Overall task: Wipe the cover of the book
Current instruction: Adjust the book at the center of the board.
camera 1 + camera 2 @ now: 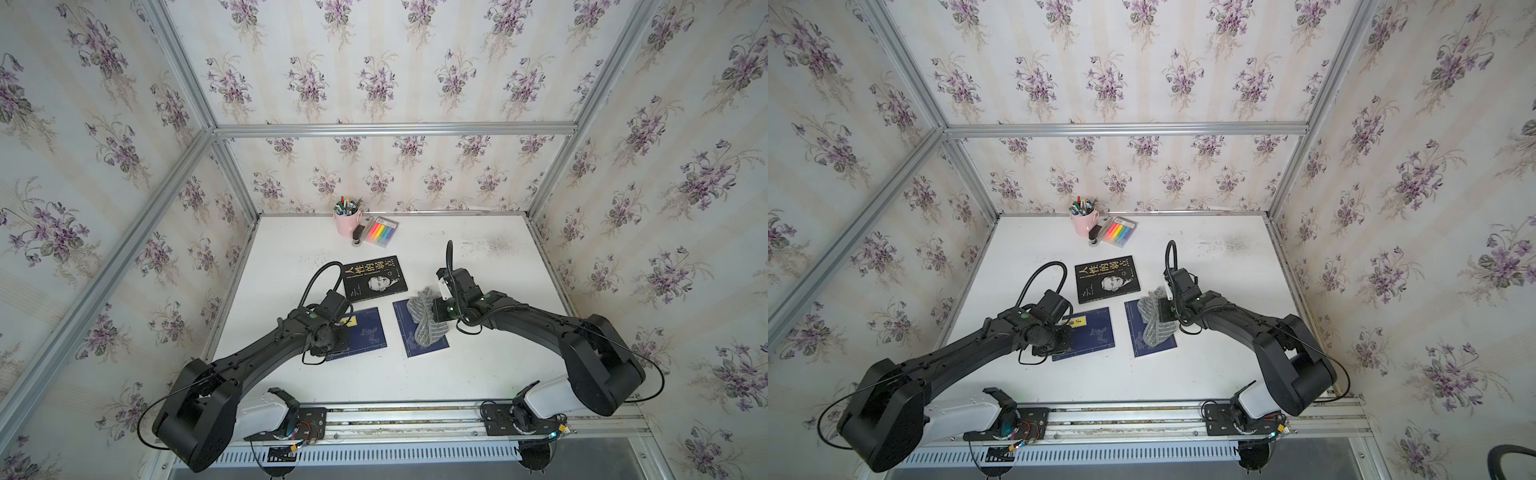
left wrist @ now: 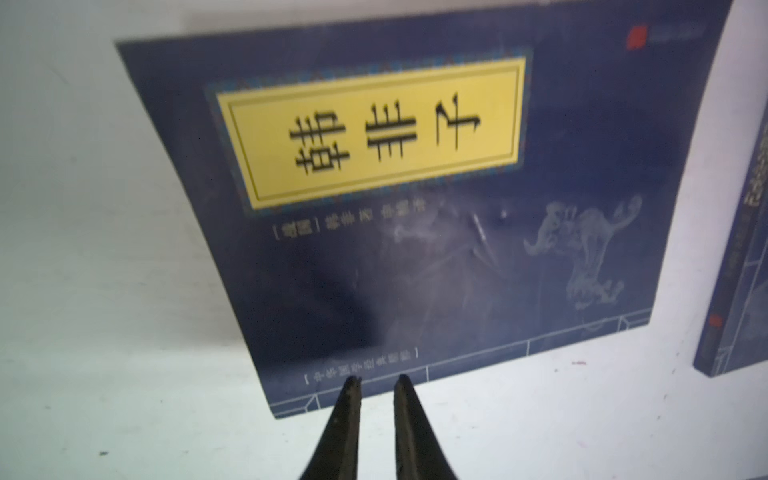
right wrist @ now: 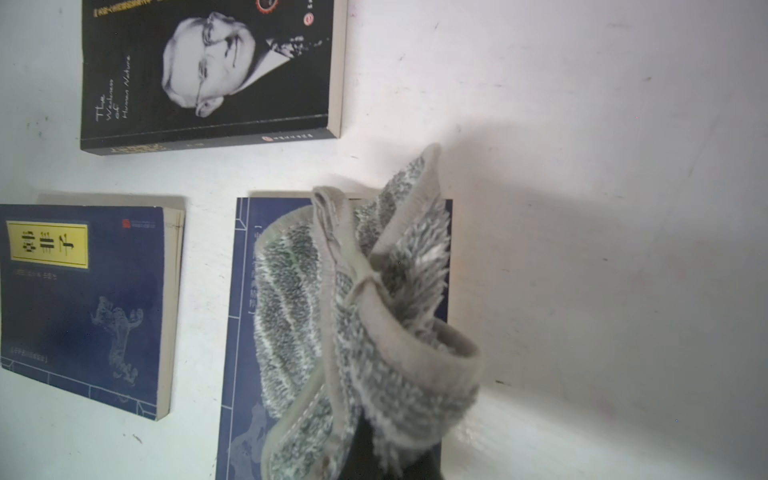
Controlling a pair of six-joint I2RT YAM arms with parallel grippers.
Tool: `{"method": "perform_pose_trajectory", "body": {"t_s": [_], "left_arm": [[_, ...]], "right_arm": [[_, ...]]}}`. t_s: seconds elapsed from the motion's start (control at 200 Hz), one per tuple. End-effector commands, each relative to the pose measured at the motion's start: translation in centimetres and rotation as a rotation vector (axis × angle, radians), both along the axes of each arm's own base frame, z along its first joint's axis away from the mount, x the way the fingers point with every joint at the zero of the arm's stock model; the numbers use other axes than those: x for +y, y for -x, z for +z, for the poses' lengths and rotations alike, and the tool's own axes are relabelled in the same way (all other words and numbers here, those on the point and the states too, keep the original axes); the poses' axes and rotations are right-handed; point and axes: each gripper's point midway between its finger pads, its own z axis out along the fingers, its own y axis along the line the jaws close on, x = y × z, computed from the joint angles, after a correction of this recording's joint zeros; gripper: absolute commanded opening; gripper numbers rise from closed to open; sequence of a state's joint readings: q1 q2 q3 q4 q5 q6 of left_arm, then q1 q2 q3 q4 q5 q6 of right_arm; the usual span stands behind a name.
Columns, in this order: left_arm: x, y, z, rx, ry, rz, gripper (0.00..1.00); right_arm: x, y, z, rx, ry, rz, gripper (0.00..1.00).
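Pinches grey cloth (image 3: 374, 332) in right gripper (image 3: 370, 453), fingertips buried beneath, book (image 3: 243, 415) half covered; holds left gripper (image 2: 377, 380) slightly parted, empty, over blurred second book (image 2: 415, 270).

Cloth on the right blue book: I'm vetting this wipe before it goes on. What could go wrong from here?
1. The cloth, shut in the right gripper, is bunched; only part seems to lie on the book, so a stroke may miss much of the cover.
2. Nothing pins that book: the left gripper hangs open at the other blue book, so it may slide with the cloth.
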State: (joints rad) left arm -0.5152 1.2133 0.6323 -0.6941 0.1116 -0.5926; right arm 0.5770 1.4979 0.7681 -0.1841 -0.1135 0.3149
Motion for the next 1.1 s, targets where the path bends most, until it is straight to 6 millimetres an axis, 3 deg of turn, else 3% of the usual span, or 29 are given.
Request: {"method": "perform_pose_trajectory", "body": {"t_s": [0.0, 0.38, 0.49, 0.594, 1.094], "left_arm": [[0.5, 1.7, -0.4, 0.048, -0.006, 0.002, 0.19], [-0.1, 1.3, -3.2, 0.109, -0.031, 0.015, 0.16], [1.1, 1.2, -3.8, 0.114, -0.105, 0.032, 0.16], [2.1, 0.2, -3.7, 0.093, -0.144, 0.068, 0.20], [1.6, -4.3, -5.5, 0.117, -0.184, 0.054, 0.21]], "right_arm": [[0.2, 0.2, -0.5, 0.015, 0.001, 0.017, 0.00], [0.3, 0.4, -0.6, 0.016, -0.008, 0.027, 0.00], [0.4, 0.4, -0.6, 0.016, -0.011, 0.031, 0.00], [0.5, 0.4, -0.6, 0.016, -0.014, 0.034, 0.00], [0.6, 0.5, -0.1, 0.005, -0.021, 0.045, 0.00]]}}
